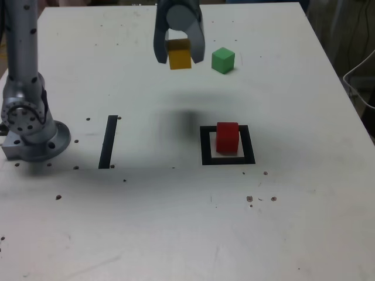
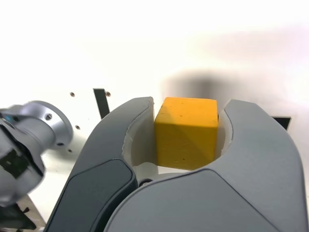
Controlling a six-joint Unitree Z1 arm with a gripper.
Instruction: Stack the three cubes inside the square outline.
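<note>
My gripper (image 1: 179,57) hangs high over the far middle of the table, shut on the yellow cube (image 1: 180,55). In the wrist view the yellow cube (image 2: 186,132) sits squeezed between the two dark fingers (image 2: 120,140). The red cube (image 1: 227,137) stands inside the square outline (image 1: 205,146), toward the exterior view's right and nearer than the gripper. The green cube (image 1: 223,60) rests on the table just to the right of the gripper in the exterior view, apart from it.
The arm's grey base (image 1: 32,132) is bolted at the exterior view's left. A straight black strip (image 1: 108,141) lies between the base and the square outline. The white table (image 1: 187,222) ends at a right edge, with cables beyond it.
</note>
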